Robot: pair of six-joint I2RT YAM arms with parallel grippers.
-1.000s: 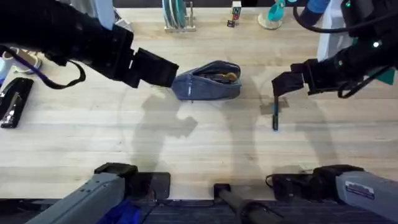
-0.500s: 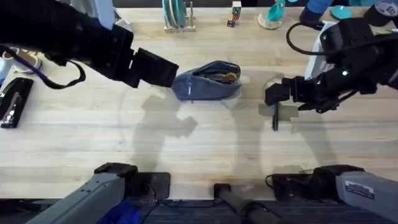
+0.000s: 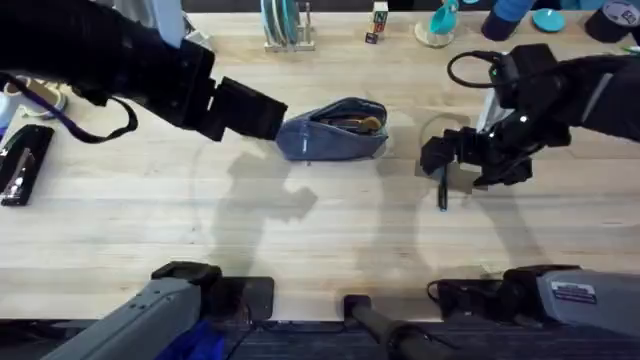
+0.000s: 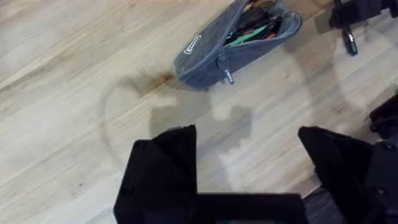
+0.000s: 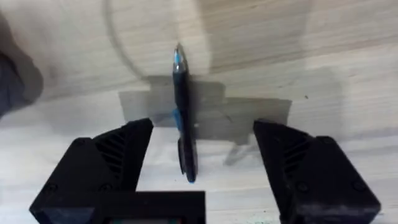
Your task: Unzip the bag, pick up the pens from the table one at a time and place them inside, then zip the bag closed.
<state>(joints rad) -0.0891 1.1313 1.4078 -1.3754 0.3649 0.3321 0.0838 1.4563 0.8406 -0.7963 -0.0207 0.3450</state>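
The blue-grey bag [image 3: 335, 131] lies unzipped on the table [image 3: 300, 230], and several pens show inside its grey lining [image 4: 261, 28]. My left gripper [image 3: 262, 113] hangs open just left of the bag and holds nothing [image 4: 249, 165]. One dark pen [image 3: 443, 193] lies on the wood to the right of the bag. My right gripper [image 3: 447, 160] is low over the pen's far end and open. In the right wrist view the pen [image 5: 182, 112] lies between the two spread fingers [image 5: 118, 162], with neither one touching it.
A black stapler [image 3: 22, 165] lies at the left edge. A rack with plates [image 3: 285, 25], a small stack of letter blocks and teal and blue cups [image 3: 440, 22] line the far edge. Bare wood stretches in front of the bag.
My right gripper has moved left and down from beside the pen to straddle its far end. The left arm and the bag have stayed where they were.
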